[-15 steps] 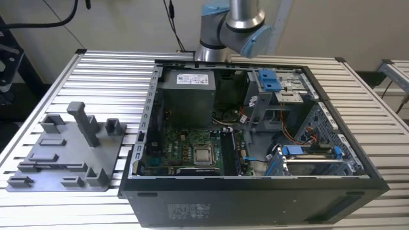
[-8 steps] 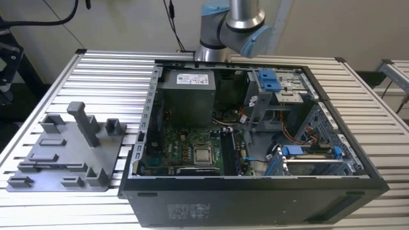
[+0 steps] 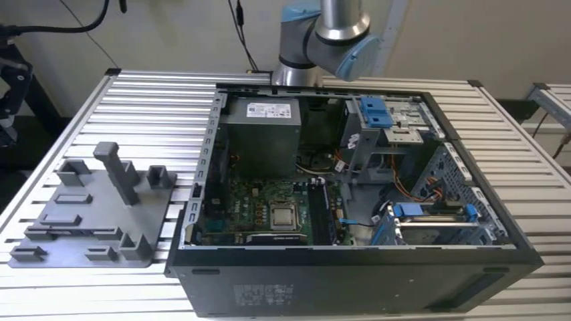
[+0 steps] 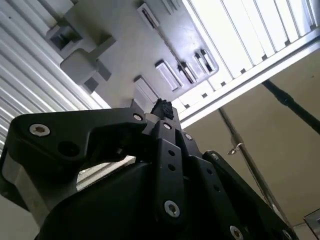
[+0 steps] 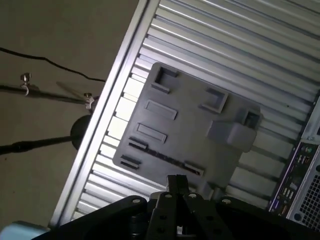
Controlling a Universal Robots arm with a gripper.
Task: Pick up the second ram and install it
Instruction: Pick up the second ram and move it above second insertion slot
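The gripper hangs over the tray in the first wrist view. Its two fingers look pressed together into one thin dark tip, and I see nothing pinched between them. The tip is just beside a thin dark strip that sits in a long slot near the tray's edge. I think that strip is the ram, but I cannot be sure. The tray lies on the table, and a corner of the case shows near it. In the second wrist view the gripper ends in the same closed dark tip, with the tray past it. The same thin strip can be made out there in its slot. In the exterior view the tray sits on the exterior view's left, just beside the open case. The board lies flat inside the case, and the arm stands behind it. I think this is the pick-up step, with no ram in the hand yet. To grab the ram, the fingers would need to spread, line up along the strip and come straight down over it.
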